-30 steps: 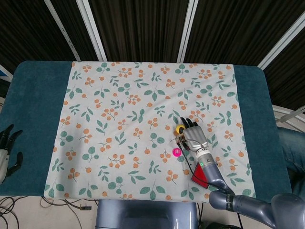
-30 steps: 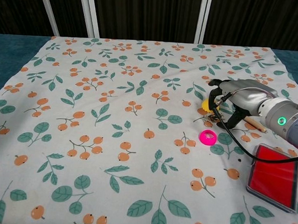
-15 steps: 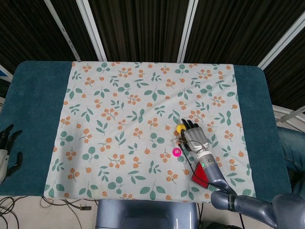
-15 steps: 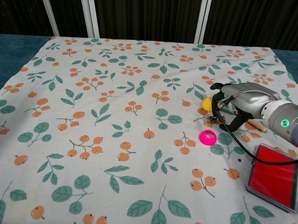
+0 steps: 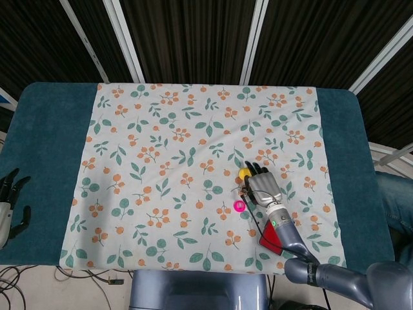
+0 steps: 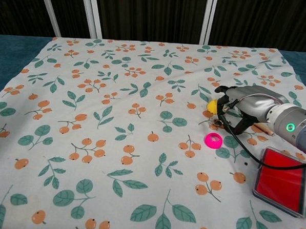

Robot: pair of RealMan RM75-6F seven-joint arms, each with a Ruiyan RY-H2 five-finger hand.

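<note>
A: Grey metal, the robot's right hand [image 6: 244,103] is hovering palm-down over the leaf-and-berry printed cloth [image 6: 117,118], its fingers [image 6: 222,90] curling loosely beside a small yellow ball-shaped piece [image 6: 212,105]; whether they are touching it, I cannot tell.

B: And the small round pink cap [image 6: 212,140]?

A: It is lying on the cloth just in front of that hand, apart from the fingers. A flat red rectangular case [image 6: 279,180] is sitting near the wrist, and a thin wooden stick [image 6: 261,126] is showing behind the hand.

B: The other hand?

A: The black left hand [image 5: 11,205] is hanging off the teal-covered surface [image 5: 45,168], at its left edge, fingers apart and holding nothing.
</note>
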